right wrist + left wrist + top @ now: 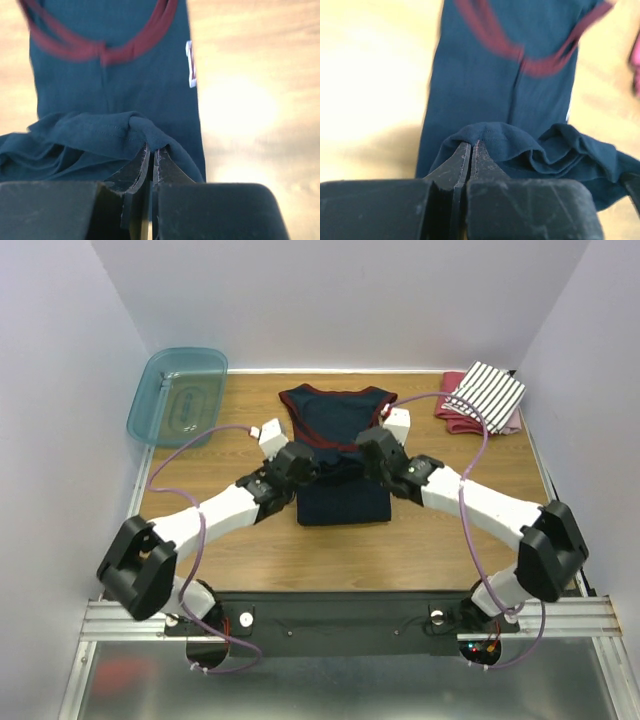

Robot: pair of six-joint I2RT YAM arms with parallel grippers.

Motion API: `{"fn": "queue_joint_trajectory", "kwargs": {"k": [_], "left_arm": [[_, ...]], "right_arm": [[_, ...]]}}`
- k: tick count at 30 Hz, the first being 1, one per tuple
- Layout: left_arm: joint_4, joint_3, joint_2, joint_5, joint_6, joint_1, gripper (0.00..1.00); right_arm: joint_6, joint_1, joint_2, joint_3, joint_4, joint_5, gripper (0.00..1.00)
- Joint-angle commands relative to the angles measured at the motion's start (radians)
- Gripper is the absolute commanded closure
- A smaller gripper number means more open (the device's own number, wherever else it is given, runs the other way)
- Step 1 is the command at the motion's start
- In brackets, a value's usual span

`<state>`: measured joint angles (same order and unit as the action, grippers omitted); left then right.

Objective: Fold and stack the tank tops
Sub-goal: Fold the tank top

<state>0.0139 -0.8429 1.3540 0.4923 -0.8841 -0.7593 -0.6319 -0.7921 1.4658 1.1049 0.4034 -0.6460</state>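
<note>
At the bottom of the overhead view the two arms reach from their bases across the wooden table (400, 550) and converge at mid-frame. In the left wrist view the left gripper (470, 146) has its jaws pressed together on a bunched ridge of the navy tank top (335, 415), pinching the hem near the garment's left edge. The right gripper (152, 151) is clamped the same way on the hem near the right edge. Holding both corners at once looks meant to keep the lower edge level, so it can be carried up over the body as a straight fold. Beyond the fingertips the rest of the top lies flat on the table, its red trim (495, 42) curving round the neckline at the top of both wrist views, and a small white tag (190, 62) shows on one side. Farther back, at upper right, the striped tank top (487, 395) lies folded on a pink cloth (450, 412), seemingly the stack's base. At upper left a teal bin (140, 415) stands well apart.
</note>
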Motion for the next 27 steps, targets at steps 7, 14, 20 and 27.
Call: {"fn": "queue_joint_trajectory", "kwargs": {"k": [7,14,20,27], "left_arm": [[-0.159,-0.225,0.327,-0.179,0.175,0.176,0.98],[-0.313,-0.185,0.372,-0.267,0.183,0.201,0.43],[-0.282,-0.18,0.264,-0.219,0.203,0.202,0.32],[-0.238,-0.119,0.143,-0.234,0.152,0.195,0.7]], "right_arm": [[0.123,0.198,0.261,0.134,-0.198,0.21,0.93],[0.165,0.229,0.358,0.228,-0.265,0.293,0.27],[0.199,0.229,0.305,0.23,-0.265,0.244,0.15],[0.156,0.226,0.179,0.101,-0.253,0.356,0.35]]}}
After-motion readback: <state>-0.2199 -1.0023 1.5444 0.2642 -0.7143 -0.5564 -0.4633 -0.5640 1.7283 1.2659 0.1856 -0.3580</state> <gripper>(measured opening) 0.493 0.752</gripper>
